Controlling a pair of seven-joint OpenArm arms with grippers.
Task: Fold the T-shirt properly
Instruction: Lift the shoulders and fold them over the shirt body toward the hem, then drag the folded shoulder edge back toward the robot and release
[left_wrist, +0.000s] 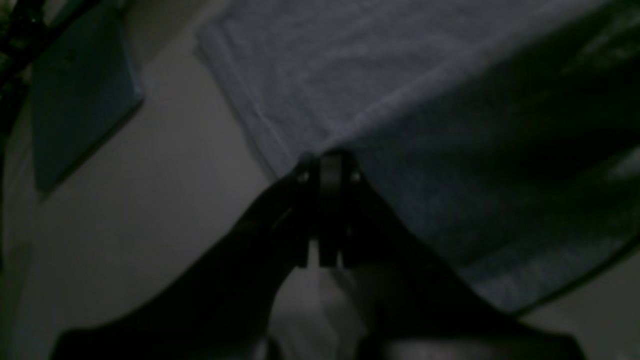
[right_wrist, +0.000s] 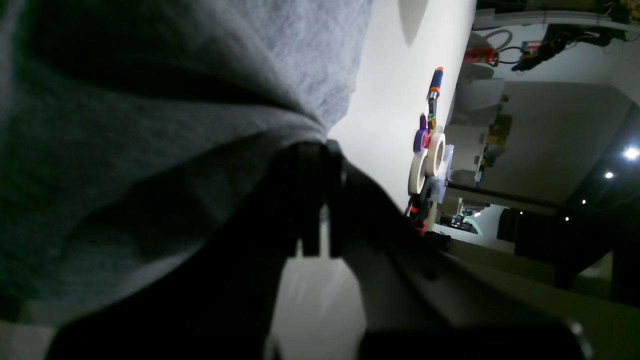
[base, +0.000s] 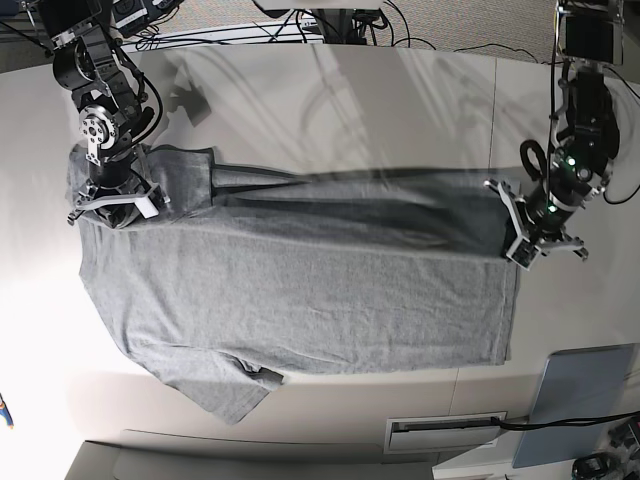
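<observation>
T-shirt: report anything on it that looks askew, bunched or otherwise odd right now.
The T-shirt is not flat. Its far edge is pinched up at both ends by the right gripper and left gripper, leaving a stretched ridge between them. The near sleeve is crumpled with a small curl. No damage visible.

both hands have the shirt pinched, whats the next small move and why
Probably open both hands to let go of the T-shirt's far edge. The left hand and right hand each clamp a far-edge corner, and the lifted edge hangs stretched between them above the flat part, so letting go lets it drop.
</observation>
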